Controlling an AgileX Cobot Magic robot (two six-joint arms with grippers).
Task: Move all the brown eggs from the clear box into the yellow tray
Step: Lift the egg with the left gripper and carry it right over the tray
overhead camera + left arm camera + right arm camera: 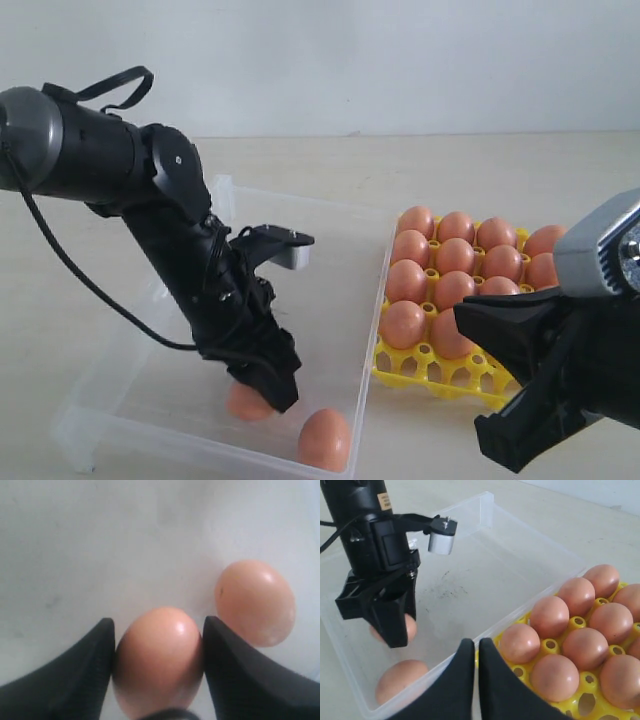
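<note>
My left gripper (265, 385) reaches down into the clear box (370, 300) and is shut on a brown egg (159, 660), with a black finger (90, 670) pressed to each side. That egg sits low near the box floor (410, 627). A second brown egg (324, 438) lies loose beside it near the box's front wall, also seen as the egg (255, 602) past the fingertip. The yellow tray (430, 372) stands right of the box with several brown eggs (455, 258) in its cups. My right gripper (476, 647) is shut and empty, at the near side of the tray.
The left arm's wrist camera (285, 248) juts out over the middle of the box. The tray's near row shows open cups (440, 375). Box and tray stand side by side on a pale tabletop (500, 170).
</note>
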